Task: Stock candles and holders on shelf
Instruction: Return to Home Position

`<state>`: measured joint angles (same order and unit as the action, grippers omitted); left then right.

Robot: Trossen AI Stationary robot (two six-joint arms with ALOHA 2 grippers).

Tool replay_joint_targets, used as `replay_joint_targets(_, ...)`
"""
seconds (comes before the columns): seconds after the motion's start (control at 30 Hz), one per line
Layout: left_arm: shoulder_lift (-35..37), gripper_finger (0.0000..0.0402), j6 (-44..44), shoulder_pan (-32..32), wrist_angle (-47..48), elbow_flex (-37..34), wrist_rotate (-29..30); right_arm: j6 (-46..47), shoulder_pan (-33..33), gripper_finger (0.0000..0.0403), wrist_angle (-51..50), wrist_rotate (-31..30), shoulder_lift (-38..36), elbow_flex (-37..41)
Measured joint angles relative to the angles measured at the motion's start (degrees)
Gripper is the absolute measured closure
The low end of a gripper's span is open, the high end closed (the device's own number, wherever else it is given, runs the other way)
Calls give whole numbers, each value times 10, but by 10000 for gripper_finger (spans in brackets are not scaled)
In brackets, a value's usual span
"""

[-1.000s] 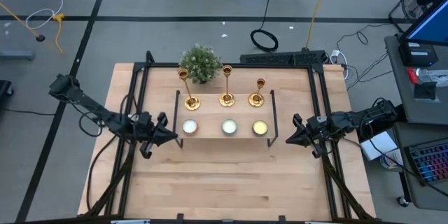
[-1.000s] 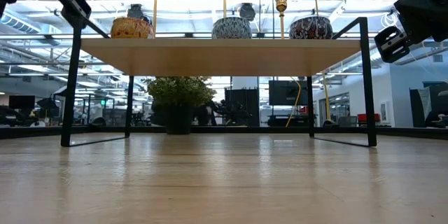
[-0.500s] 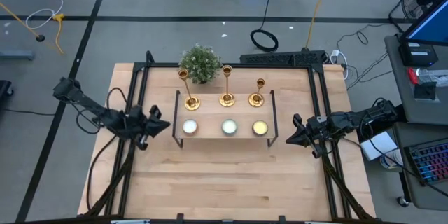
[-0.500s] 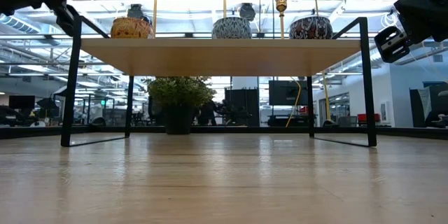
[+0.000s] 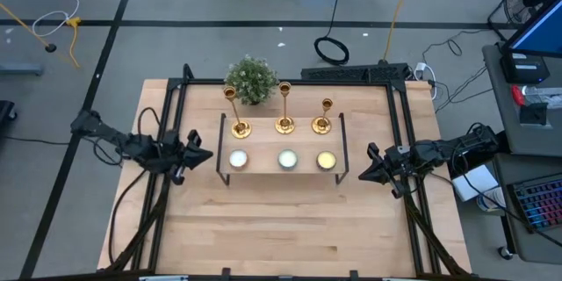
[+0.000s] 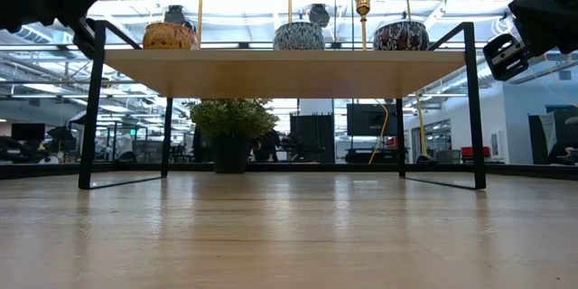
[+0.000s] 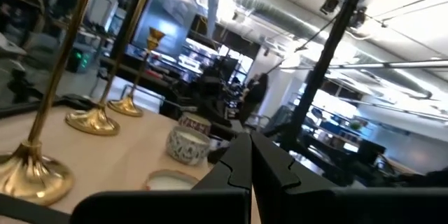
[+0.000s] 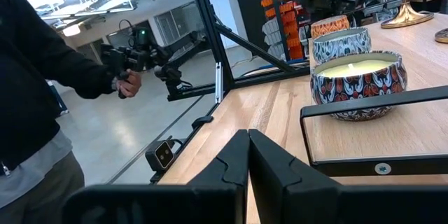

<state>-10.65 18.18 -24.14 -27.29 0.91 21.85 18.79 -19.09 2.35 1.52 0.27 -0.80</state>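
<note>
Candles and gold candlesticks are set on the shelf; the left gripper and right gripper are each seen closed, far apart

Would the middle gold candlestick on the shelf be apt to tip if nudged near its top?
Probably: the middle candlestick has a tall thin stem over a small flared base. Its shiny metal looks rigid, possibly slippery.

gold holders, patterned candles, light-wood shelf
</note>
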Motion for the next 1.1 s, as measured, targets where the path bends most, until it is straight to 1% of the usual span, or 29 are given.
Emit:
replay_joint_targets(0.13, 44, 401, 10, 43, 47, 0, -51, 0, 0, 394, 0, 0, 0, 0)
replay_joint_targets(0.27, 83, 401, 7, 84, 99, 0, -70, 0, 0, 394, 0, 0, 0, 0)
replay_joint_targets(0.37, 103, 401, 24, 108, 140, 0, -81, 0, 0, 394, 0, 0, 0, 0)
replay_joint_targets(0.5, 104, 401, 55, 120, 186, 0, -94, 0, 0, 394, 0, 0, 0, 0)
replay_joint_targets(0.57, 104, 401, 66, 122, 205, 0, -91, 0, 0, 394, 0, 0, 0, 0)
replay_joint_targets(0.7, 104, 401, 88, 122, 240, 0, -65, 0, 0, 394, 0, 0, 0, 0)
replay_joint_targets(0.97, 103, 399, 118, 122, 242, 1, -21, 0, 0, 394, 0, 0, 0, 0)
replay_joint_targets(1.1, 103, 387, 140, 122, 242, 1, -16, 0, 0, 394, 0, 0, 0, 0)
